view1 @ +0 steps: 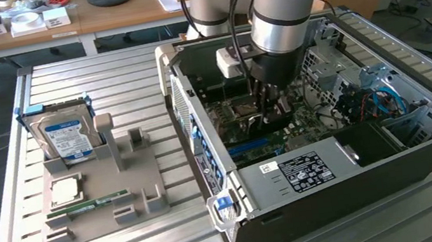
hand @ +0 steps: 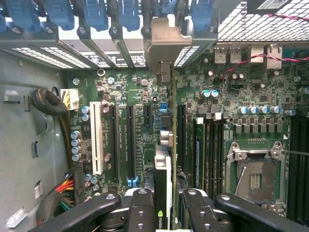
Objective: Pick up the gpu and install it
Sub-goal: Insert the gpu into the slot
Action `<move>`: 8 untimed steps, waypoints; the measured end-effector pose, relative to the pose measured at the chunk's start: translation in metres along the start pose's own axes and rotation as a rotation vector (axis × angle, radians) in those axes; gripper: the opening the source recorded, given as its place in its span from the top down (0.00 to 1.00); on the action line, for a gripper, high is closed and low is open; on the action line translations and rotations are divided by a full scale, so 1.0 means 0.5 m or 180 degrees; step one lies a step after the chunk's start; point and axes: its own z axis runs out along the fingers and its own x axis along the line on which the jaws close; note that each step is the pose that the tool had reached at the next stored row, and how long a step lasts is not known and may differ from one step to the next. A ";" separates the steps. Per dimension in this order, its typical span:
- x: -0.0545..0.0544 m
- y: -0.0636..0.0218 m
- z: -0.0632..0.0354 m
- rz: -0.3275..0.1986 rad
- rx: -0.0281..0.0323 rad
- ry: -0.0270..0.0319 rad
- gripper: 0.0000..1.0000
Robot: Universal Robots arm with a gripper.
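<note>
The gpu [hand: 164, 159] appears edge-on in the wrist view as a thin dark card. Its pale metal bracket [hand: 164, 41] reaches the case's rear slot openings. My gripper [hand: 165, 212] is shut on the card, one black finger [hand: 140, 208] on each side. The card stands upright over the green motherboard [hand: 217, 111], between the black expansion slots [hand: 130, 140] and the memory slots. Whether it sits in a slot I cannot tell. In the exterior view my gripper [view1: 271, 113] reaches down into the open computer case [view1: 334, 161] above the motherboard [view1: 302, 124].
A white slot [hand: 96, 137] and the CPU socket [hand: 255, 176] flank the card. On the slatted table, at the exterior view's left, a grey holder [view1: 134, 172] carries a blue-label hard drive [view1: 68, 133], a chip [view1: 66, 189] and a green memory stick [view1: 95, 203].
</note>
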 end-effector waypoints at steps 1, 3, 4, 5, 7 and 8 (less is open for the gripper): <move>0.000 0.001 0.000 0.0000 0.0000 0.0000 0.73; 0.000 0.003 0.001 0.0000 0.0000 0.0000 0.73; 0.000 0.003 0.001 0.0000 0.0000 0.0000 0.73; 0.000 0.004 0.001 0.0000 0.0000 0.0000 0.73; 0.000 0.004 0.002 -0.0001 0.0000 0.0000 0.73; 0.000 0.005 0.002 0.0000 0.0000 0.0000 0.73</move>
